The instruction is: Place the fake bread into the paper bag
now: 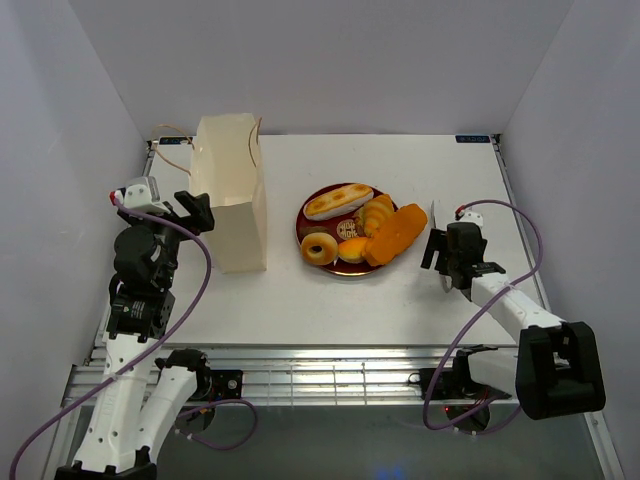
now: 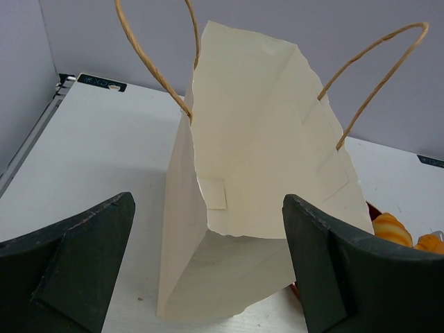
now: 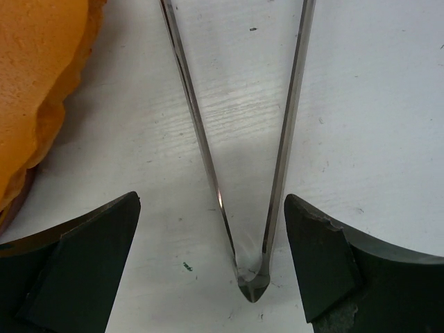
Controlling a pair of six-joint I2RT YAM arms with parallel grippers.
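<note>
The bread (image 1: 360, 232) is sitting on the red plate (image 1: 301, 225) on the desk (image 1: 330, 310), none of it in the bag (image 1: 232, 205). The striped roll (image 1: 339, 201) is lying across the plate's far side, the croissant (image 1: 377, 215) is resting near its middle, and the slab (image 1: 395, 235) is overhanging its right edge. The doughnut (image 1: 319, 248) and the bun (image 1: 352, 250) are lying side by side at its near edge.

The bag is standing upright just left of the plate, its mouth gaping and its string handles arching up.

The left tool (image 2: 208, 201) is hovering left of the plate, on the bag's far side from it. Its jaws are spread wide, facing the bag and gripping nothing.

The tongs (image 3: 251, 281) are lying flat on the desk just right of the plate, hinge end nearest the arms. The right tool (image 3: 211, 201) is hanging over them, its jaws parted to either side of the two silver arms and clamping nothing.
</note>
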